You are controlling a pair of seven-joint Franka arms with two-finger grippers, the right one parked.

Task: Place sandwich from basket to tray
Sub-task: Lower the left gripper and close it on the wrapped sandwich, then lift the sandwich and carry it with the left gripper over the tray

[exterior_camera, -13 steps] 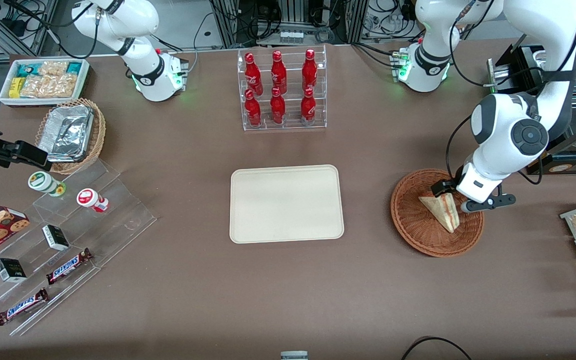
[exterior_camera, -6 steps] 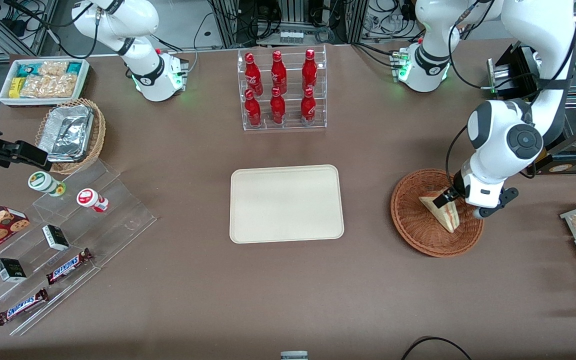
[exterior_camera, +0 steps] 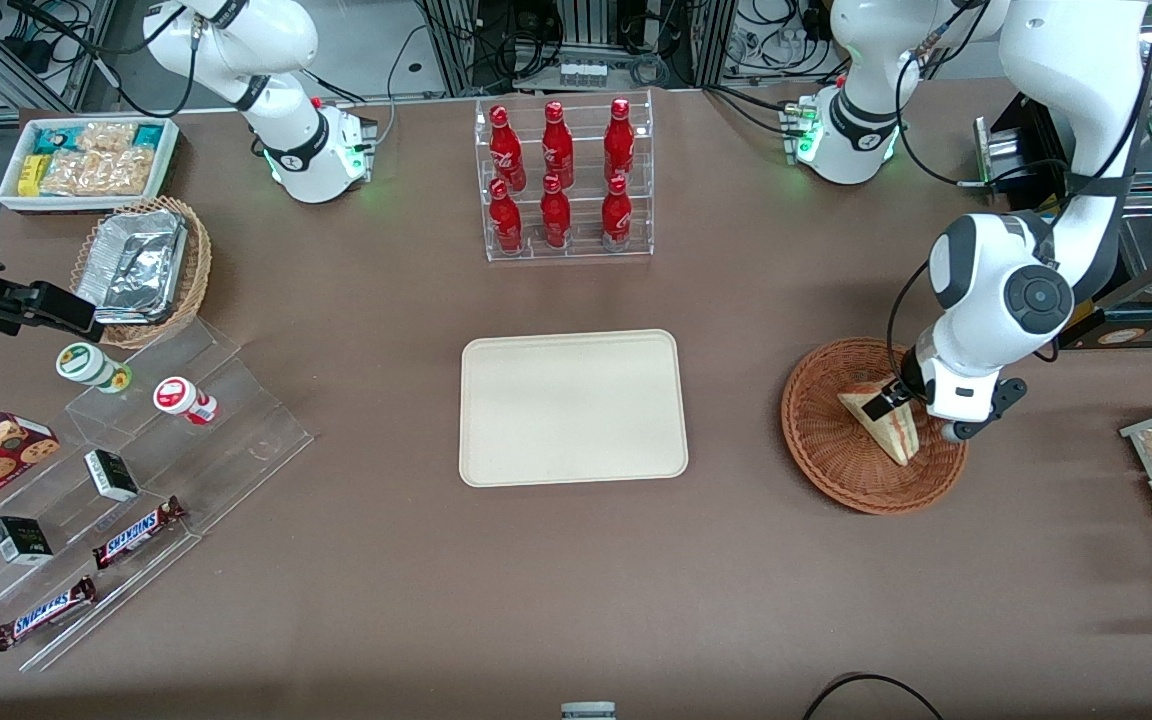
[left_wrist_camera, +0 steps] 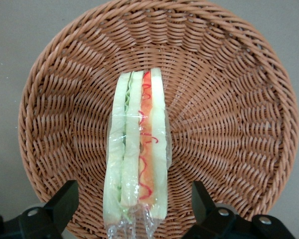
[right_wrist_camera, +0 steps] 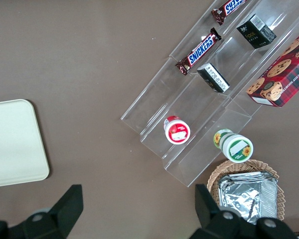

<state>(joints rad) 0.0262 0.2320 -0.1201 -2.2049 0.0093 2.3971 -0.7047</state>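
The sandwich (exterior_camera: 884, 422) is laid in the basket (exterior_camera: 831, 450), tip at 5 o'clock, straddled by the spread fingers of the gripper (left_wrist_camera: 132, 199); the tray (exterior_camera: 573, 407) is seen at 9 o'clock.

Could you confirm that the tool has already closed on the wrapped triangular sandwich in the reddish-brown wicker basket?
Not quite: the left wrist view shows the tool open, fingers apart on either side of the wrapped triangular sandwich, which lies in the reddish-brown wicker basket.
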